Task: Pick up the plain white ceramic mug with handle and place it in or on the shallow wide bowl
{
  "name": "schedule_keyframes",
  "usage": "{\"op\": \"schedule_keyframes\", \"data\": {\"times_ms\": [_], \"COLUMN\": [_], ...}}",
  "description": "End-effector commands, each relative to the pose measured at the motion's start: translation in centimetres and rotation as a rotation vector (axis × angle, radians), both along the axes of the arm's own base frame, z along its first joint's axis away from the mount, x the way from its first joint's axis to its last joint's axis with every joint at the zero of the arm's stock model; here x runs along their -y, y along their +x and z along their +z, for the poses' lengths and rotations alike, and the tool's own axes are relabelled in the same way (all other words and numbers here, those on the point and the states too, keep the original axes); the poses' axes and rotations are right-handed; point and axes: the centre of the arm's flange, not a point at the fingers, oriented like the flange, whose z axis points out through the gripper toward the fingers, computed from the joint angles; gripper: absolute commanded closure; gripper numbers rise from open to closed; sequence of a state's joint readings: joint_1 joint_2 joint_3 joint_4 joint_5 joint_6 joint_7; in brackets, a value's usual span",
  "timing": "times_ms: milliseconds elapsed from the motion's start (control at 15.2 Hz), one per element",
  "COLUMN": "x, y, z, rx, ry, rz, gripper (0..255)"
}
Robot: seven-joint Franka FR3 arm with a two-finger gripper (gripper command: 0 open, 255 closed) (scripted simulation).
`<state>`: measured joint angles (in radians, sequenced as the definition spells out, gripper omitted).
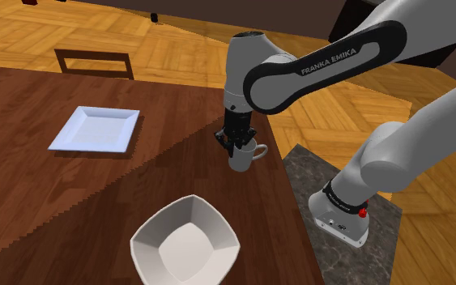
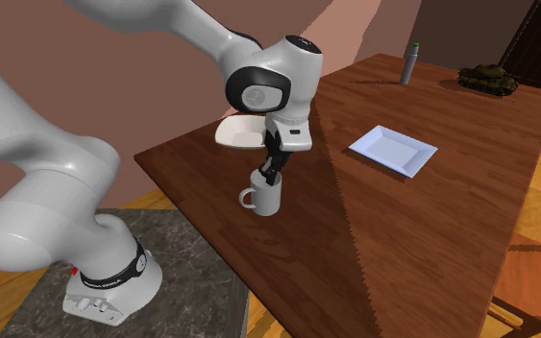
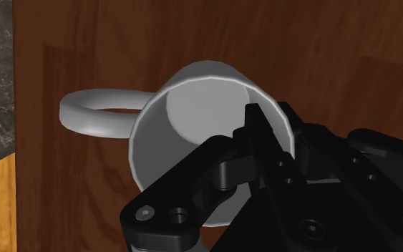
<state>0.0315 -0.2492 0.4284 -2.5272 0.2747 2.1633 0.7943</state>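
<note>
A plain white mug [image 1: 242,158] with its handle [image 1: 260,151] stands upright on the dark wooden table near the edge by the stand. My black gripper [image 1: 236,144] comes straight down onto its rim and is shut on the mug's wall. One finger [image 3: 263,132] is inside the mug [image 3: 192,107] and the other is outside it, on the side opposite the handle [image 3: 92,114]. The mug [image 2: 265,198] rests on the tabletop under the gripper [image 2: 272,171]. A wide shallow white bowl [image 1: 185,243] with a squarish rim sits at the shoulder view's lower middle, apart from the mug.
A flat white square plate [image 1: 96,128] lies further along the table [image 1: 72,202]. A grey bottle [image 2: 409,63] and a toy tank [image 2: 489,77] stand at the table's far end. A wooden chair [image 1: 94,63] is pushed against one side. My marbled stand [image 1: 343,194] borders the table edge.
</note>
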Motion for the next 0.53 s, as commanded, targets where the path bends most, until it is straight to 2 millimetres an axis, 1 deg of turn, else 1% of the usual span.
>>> {"op": "schedule_keyframes", "data": {"times_ms": [0, 66, 462], "x": [0.0, 0.0, 0.0], "y": [0.0, 0.0, 0.0], "z": [0.0, 0.0, 3.2], "rx": [0.0, 0.0, 0.0], "ry": [0.0, 0.0, 0.0], "rz": [0.0, 0.0, 0.0], "gripper": [255, 255, 255]}}
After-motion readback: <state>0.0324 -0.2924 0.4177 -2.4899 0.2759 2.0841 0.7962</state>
